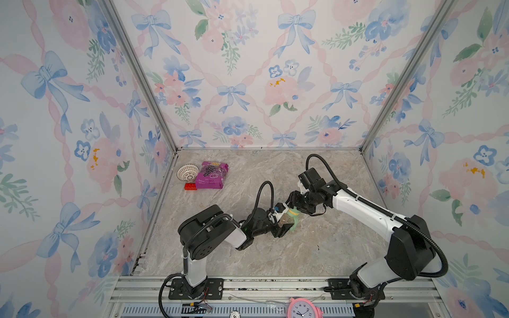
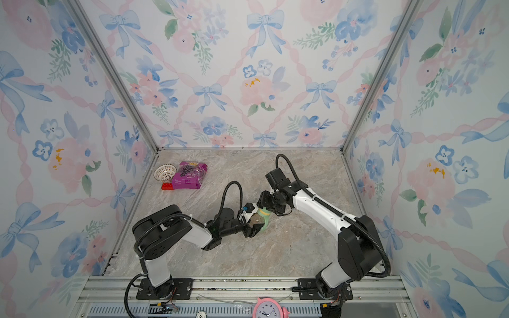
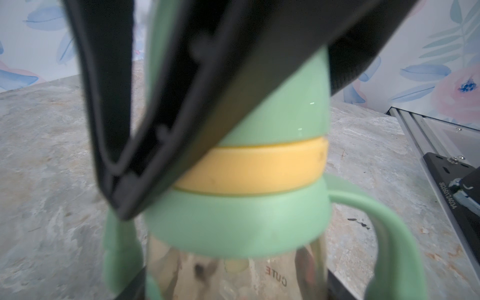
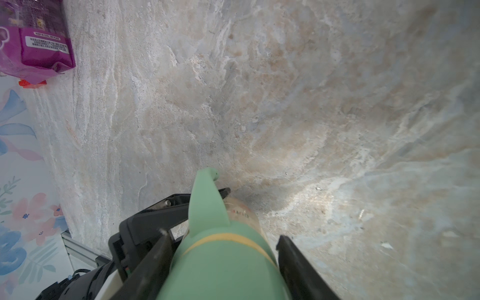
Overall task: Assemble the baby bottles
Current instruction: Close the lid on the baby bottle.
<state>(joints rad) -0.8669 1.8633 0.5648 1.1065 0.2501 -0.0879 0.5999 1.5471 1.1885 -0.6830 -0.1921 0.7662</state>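
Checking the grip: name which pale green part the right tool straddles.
The dome cap, smooth, above the yellow collar. The other green part, the handled ring, sits below that collar.

Marbled grey-beige tabletop (image 1: 275, 256); in its far left corner lie a white lattice basket (image 1: 187, 172), a purple snack packet (image 1: 211, 175) and a small red block (image 1: 191, 186).

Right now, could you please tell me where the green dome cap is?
Near the table's centre: the dome cap tops the yellow collar, between the right gripper's fingers, seen in both wrist views.
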